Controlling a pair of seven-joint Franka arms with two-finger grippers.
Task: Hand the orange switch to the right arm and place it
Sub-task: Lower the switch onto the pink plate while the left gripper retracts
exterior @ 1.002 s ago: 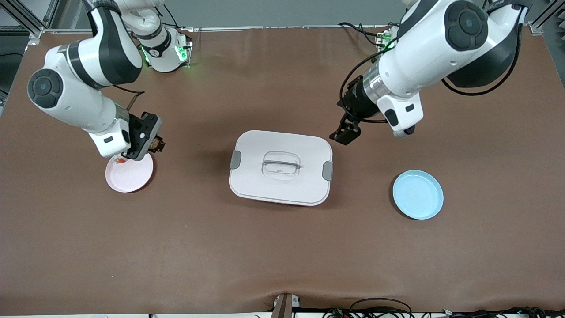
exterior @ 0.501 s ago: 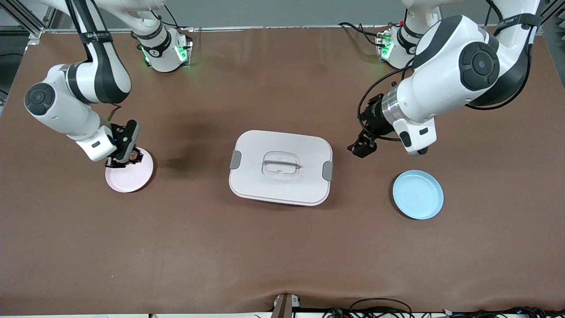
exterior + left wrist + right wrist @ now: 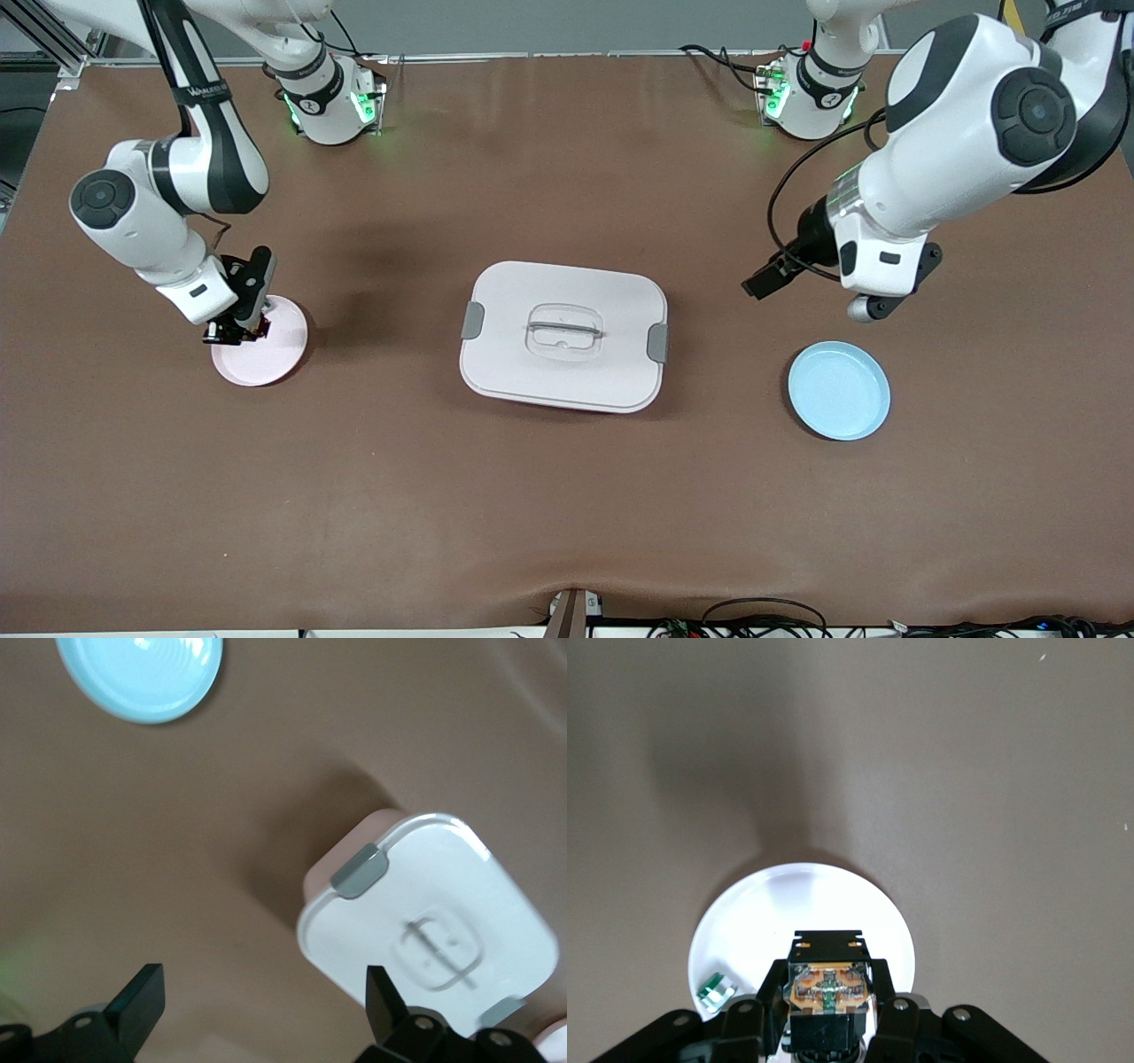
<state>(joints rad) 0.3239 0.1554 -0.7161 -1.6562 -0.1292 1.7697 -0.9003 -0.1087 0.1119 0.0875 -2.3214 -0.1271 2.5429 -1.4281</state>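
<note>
My right gripper [image 3: 237,331] is shut on the orange switch [image 3: 830,985], a small black box with an orange face showing between the fingers. It hangs low over the edge of the pink plate [image 3: 270,359], which looks white in the right wrist view [image 3: 806,904]. The switch does not touch the plate. My left gripper [image 3: 764,282] is open and holds nothing, up above bare table between the lidded box and the blue plate [image 3: 839,391]. In the left wrist view its fingers [image 3: 142,997] stand wide apart.
A pale lidded box [image 3: 563,335] with grey clips and a handle sits mid-table. A small clear-and-silver piece [image 3: 715,990] lies on the pink plate beside the right gripper. The blue plate [image 3: 142,673] sits toward the left arm's end.
The right gripper has come down over the pink plate with the switch in it. The left arm has drawn back from the box toward its own end of the table.
</note>
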